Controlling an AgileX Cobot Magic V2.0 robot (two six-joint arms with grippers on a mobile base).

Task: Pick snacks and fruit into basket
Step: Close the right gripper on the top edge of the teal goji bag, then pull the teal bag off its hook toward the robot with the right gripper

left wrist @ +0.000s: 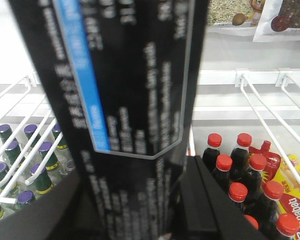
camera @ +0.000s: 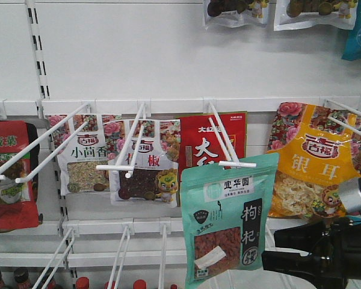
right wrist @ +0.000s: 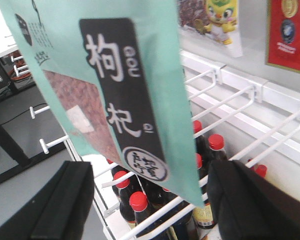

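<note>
A mint-green snack pouch (camera: 228,211) with a black label and a window of red berries hangs at the tip of a white peg (camera: 236,164). In the right wrist view the pouch (right wrist: 115,75) hangs tilted between my fingers. My right gripper (camera: 277,248) (right wrist: 150,200) is open, with the pouch's lower corner between the jaws and touching neither finger. My left gripper (left wrist: 132,210) has a black printed pack (left wrist: 125,100) with a blue stripe filling the gap between its fingers (left wrist: 205,200). The left gripper is out of the front view. No fruit or basket shows.
Other pouches hang on the rail: yellow (camera: 313,168), red (camera: 210,144), two white ones (camera: 84,156) (camera: 141,168) and a red one (camera: 6,174). Red-capped dark bottles (left wrist: 240,170) (right wrist: 216,142) and purple-capped bottles (left wrist: 20,165) stand below under white pegs (left wrist: 270,115).
</note>
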